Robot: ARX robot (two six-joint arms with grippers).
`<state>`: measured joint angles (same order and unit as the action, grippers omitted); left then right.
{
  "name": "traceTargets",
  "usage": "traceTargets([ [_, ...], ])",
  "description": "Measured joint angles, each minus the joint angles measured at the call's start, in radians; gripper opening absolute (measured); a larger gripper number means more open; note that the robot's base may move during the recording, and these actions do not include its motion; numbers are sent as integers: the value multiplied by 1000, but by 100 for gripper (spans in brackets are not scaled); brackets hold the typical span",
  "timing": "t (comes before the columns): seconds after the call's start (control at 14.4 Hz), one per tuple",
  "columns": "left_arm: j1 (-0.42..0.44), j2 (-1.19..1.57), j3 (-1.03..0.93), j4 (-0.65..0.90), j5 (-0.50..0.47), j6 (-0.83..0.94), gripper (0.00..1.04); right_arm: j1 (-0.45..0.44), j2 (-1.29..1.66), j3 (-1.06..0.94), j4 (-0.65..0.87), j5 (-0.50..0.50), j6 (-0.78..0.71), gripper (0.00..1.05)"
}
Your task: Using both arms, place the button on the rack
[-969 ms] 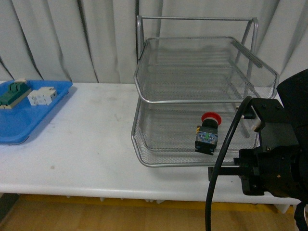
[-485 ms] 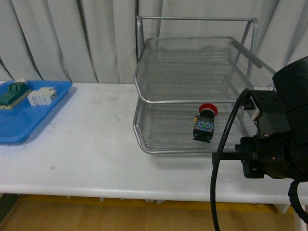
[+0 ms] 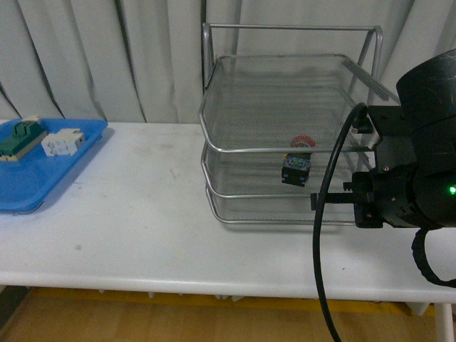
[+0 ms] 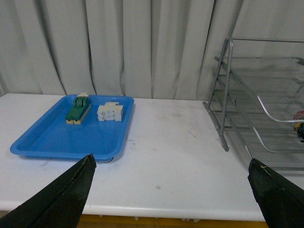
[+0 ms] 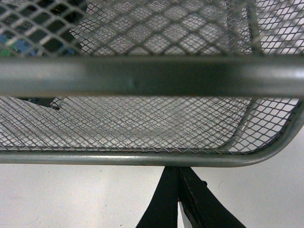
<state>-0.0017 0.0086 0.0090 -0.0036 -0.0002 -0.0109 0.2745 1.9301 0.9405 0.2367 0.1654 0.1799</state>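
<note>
The silver wire-mesh rack (image 3: 285, 28) stands on the white table at centre right. The button (image 3: 296, 169), with its red cap behind the mesh, lies tilted in a lower tier. My right gripper (image 3: 315, 203) is shut and empty. It sits low at the rack's front right side, and the bulky black arm (image 3: 417, 178) rises behind it. In the right wrist view the shut fingertips (image 5: 176, 190) lie just under the rack's rim (image 5: 142, 76), with the button (image 5: 28, 45) dark behind the mesh. My left gripper (image 4: 173, 190) is open and empty above the table, well to the left of the rack (image 4: 228, 95).
A flat blue tray (image 3: 28, 178) at the far left holds a green terminal block (image 3: 20, 137) and a white block (image 3: 63, 141). It also shows in the left wrist view (image 4: 52, 137). White curtains hang behind. The table's front edge (image 3: 178, 285) runs close.
In the front view the rack's middle tier and the button in it have moved up and back. All three tiers now show. My right arm has risen with them.
</note>
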Motion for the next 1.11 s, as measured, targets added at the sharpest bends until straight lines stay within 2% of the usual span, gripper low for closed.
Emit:
traceTargets([
  [0.69, 0, 0, 0, 0, 0, 0, 98, -27, 60, 102, -48, 27, -24, 2],
  [0.9, 0, 0, 0, 0, 0, 0, 98, -26, -11, 40, -53, -23, -10, 2],
  [1.11, 0, 0, 0, 0, 0, 0, 98, -24, -130, -97, -43, -120, 40, 2],
])
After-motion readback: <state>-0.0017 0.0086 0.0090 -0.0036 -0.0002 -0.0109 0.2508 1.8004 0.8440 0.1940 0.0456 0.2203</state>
